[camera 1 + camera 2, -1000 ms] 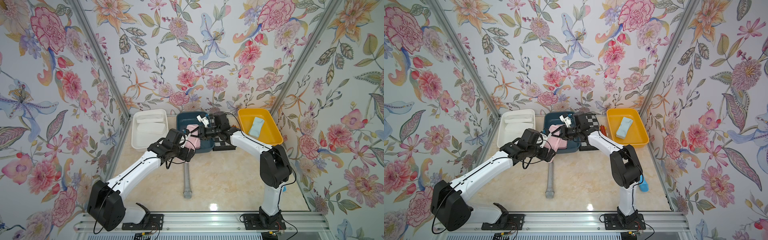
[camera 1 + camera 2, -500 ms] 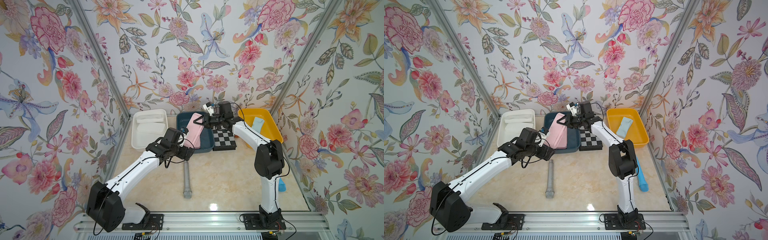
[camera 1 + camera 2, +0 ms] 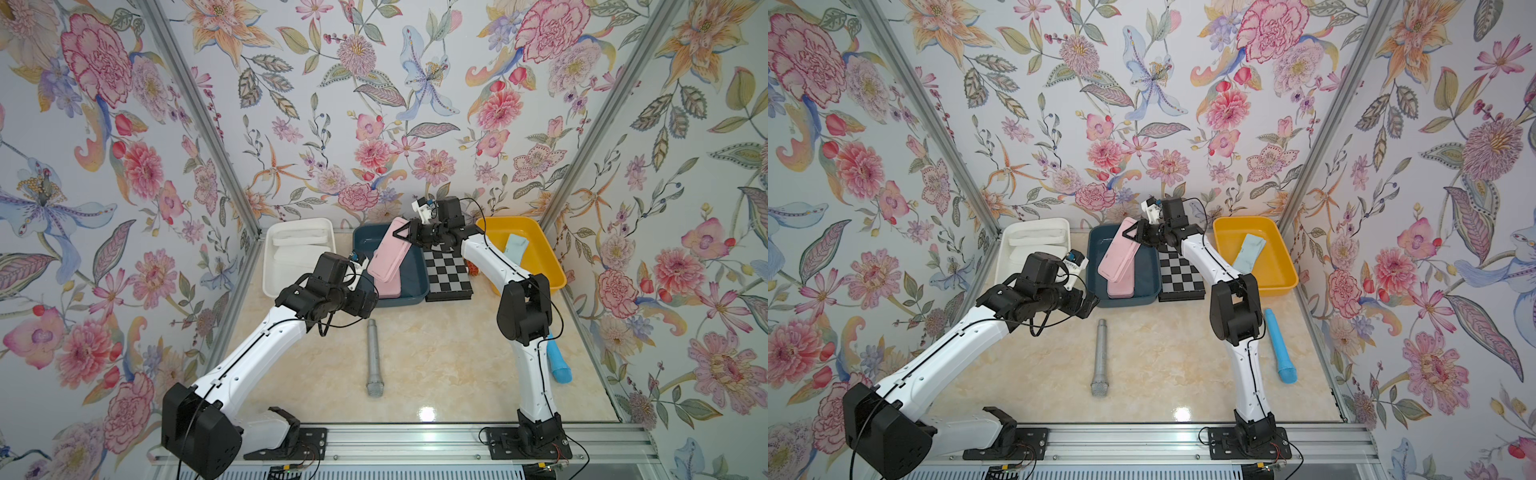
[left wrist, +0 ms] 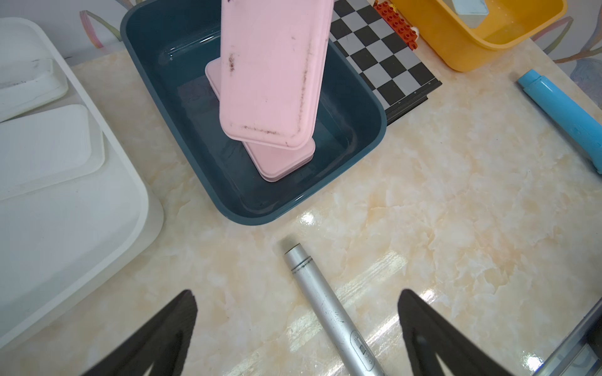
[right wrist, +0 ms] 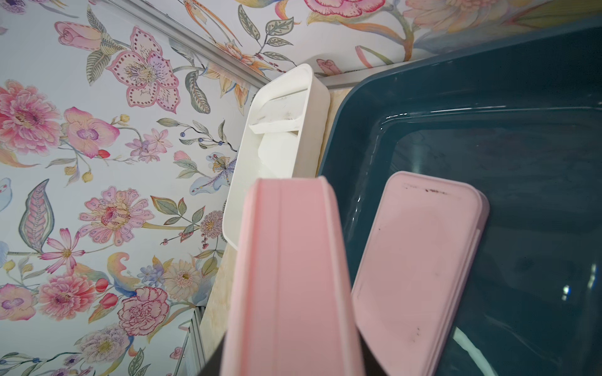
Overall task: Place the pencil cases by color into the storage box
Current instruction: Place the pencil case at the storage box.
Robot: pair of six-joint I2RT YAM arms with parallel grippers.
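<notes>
In both top views your right gripper (image 3: 402, 235) is clamped on the top end of a pink case (image 3: 388, 257), tilted over the dark blue bin (image 3: 420, 286). The other pink case (image 3: 1121, 289) lies flat inside.

Left wrist: your left gripper (image 4: 295, 293) is spread wide and empty, above the table by the microphone (image 4: 329, 312).

Right wrist: the pink case (image 5: 286, 276) hangs beside the other pink case (image 5: 417, 260).

Pink pencil case (image 5: 290, 276) up close — second pink case (image 5: 417, 270) inside teal bin (image 5: 488, 107), white bin (image 5: 311, 97) beside it.
</notes>
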